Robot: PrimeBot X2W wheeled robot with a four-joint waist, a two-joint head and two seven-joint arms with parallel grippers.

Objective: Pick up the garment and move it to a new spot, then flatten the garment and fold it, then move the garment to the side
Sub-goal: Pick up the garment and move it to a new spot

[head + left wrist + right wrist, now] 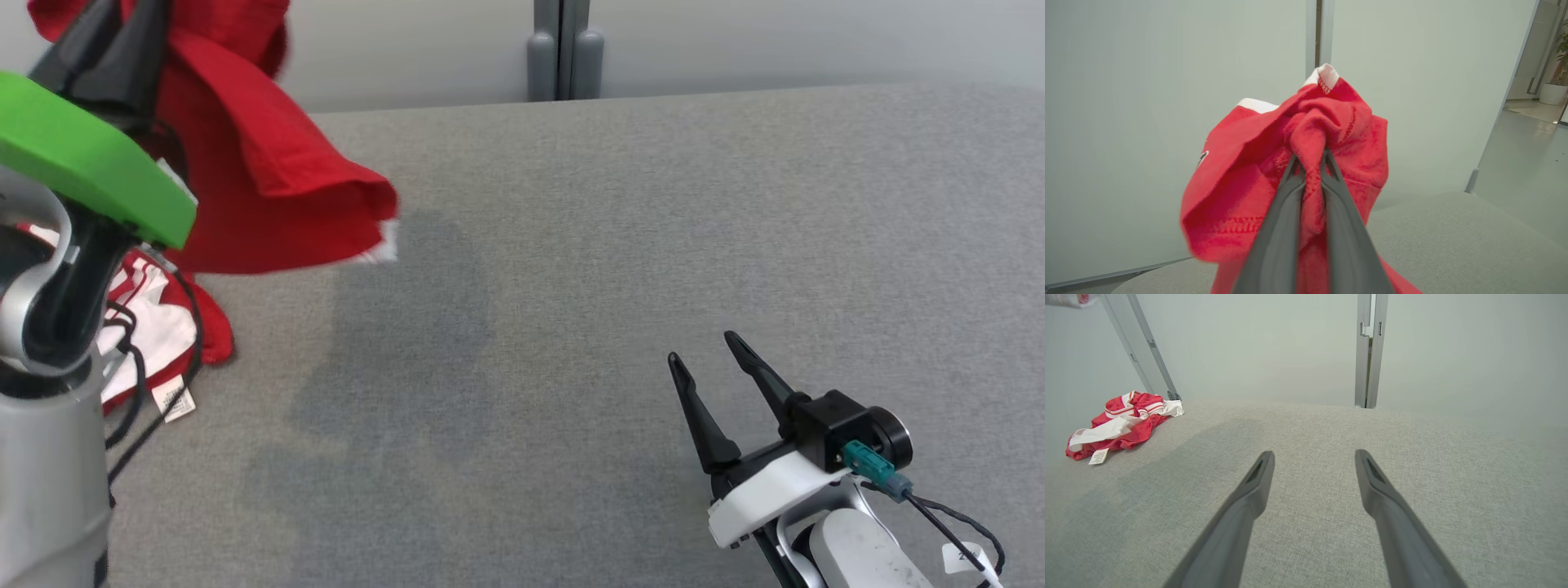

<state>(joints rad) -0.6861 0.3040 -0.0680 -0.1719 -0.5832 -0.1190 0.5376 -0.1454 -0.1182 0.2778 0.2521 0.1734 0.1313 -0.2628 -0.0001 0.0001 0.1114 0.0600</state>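
The garment (pixel 269 163) is red with white trim and hangs bunched in the air over the far left of the grey table (pixel 612 245). My left gripper (pixel 1310 159) is shut on a twisted fold of it, and red cloth (pixel 1257 183) drapes around both fingers. In the head view the left gripper (pixel 114 33) is raised at the top left, its fingers pointing up into the cloth. My right gripper (pixel 700 346) rests low at the near right, open with nothing between its fingers (pixel 1249 498), far from the garment.
A second red-and-white garment (pixel 155 327) with a white label lies crumpled at the table's left edge, also seen as that heap (pixel 1122 424) from the right wrist. Pale partition walls with a grey post (pixel 563 57) stand behind the table.
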